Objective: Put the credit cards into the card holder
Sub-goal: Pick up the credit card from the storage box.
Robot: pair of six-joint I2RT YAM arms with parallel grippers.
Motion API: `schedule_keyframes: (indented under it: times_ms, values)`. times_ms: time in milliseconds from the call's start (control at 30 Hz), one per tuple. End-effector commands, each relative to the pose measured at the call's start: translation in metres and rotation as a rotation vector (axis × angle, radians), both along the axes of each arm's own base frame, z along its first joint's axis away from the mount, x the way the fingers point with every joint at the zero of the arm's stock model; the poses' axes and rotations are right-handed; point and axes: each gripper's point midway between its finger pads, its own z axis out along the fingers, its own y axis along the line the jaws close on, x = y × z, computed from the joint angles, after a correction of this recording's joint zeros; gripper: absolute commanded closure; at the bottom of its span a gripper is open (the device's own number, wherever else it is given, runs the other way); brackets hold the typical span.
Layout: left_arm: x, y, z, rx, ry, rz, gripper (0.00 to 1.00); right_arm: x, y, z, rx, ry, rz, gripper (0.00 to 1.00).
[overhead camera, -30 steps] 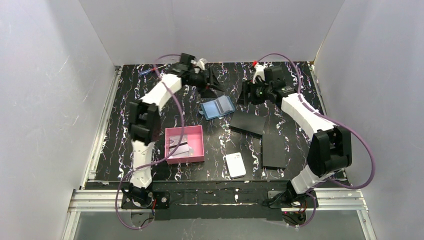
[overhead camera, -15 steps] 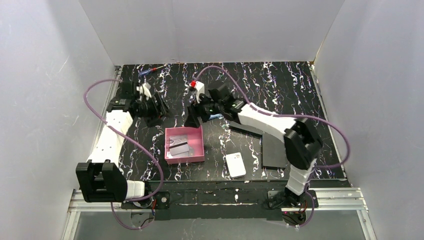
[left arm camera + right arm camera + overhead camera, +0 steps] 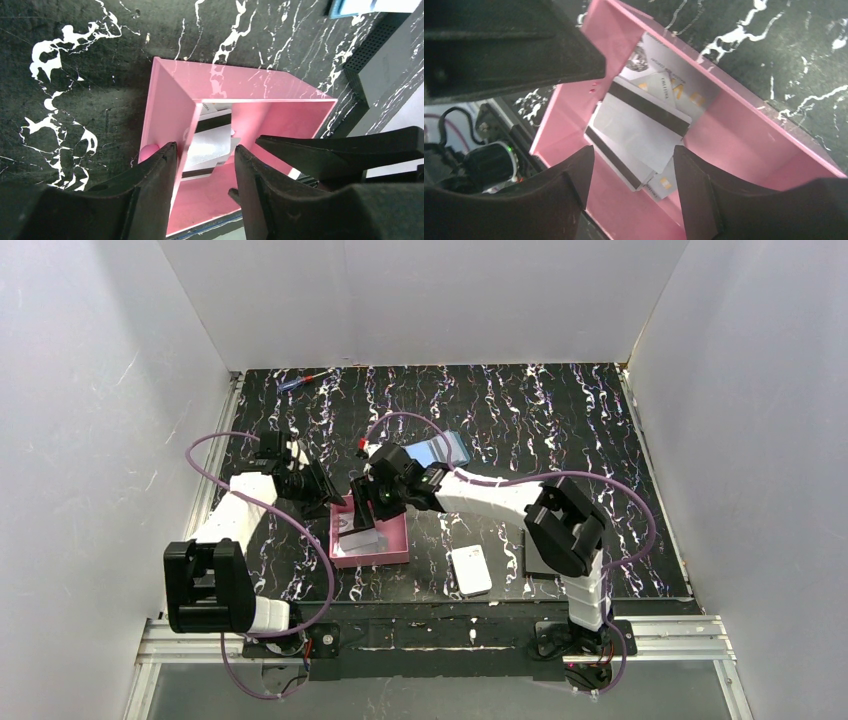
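Both grippers have closed in on the square pink plastic tray (image 3: pixel 744 135). The right gripper (image 3: pixel 630 150) hangs over it with jaws apart and empty, and the left gripper (image 3: pixel 205 147), also parted, straddles one tray wall. Inside lie the credit cards (image 3: pixel 644 125), thin glossy grey rectangles with dark stripes, fanned flat with their long axes skewed to the walls. The teal card holder (image 3: pixel 445 449) lies on the marbled black table (image 3: pixel 560 410) beyond.

Left gripper (image 3: pixel 202 150) swung from far edge of table (image 3: pixel 560 400) to left side, then reached pink tray (image 3: pixel 390 552), jaws astride one wall. Right gripper (image 3: pixel 631 152) crossed from far right, hovered spread over credit cards (image 3: pixel 644 135) in tray.
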Motion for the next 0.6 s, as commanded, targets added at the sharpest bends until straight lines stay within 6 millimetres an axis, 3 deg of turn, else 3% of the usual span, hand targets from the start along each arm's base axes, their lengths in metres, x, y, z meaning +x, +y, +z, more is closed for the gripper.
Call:
schedule_keyframes:
  times_ms: [0,233,433,567]
  values:
    - [-0.005,0.001,-0.013,0.003,0.019,0.006,0.57,0.016,-0.008,-0.007,-0.104,-0.015,-0.129,0.34]
    - [-0.011,0.0,-0.015,-0.003,0.023,0.001,0.59,0.01,-0.007,-0.032,-0.186,0.011,-0.13,0.34]
    - [-0.014,-0.001,-0.017,-0.009,0.028,-0.001,0.59,0.001,0.003,-0.043,-0.19,0.052,-0.082,0.43]
    - [-0.014,-0.002,-0.016,-0.015,0.027,-0.003,0.61,-0.002,0.005,-0.047,-0.192,0.061,-0.07,0.43]
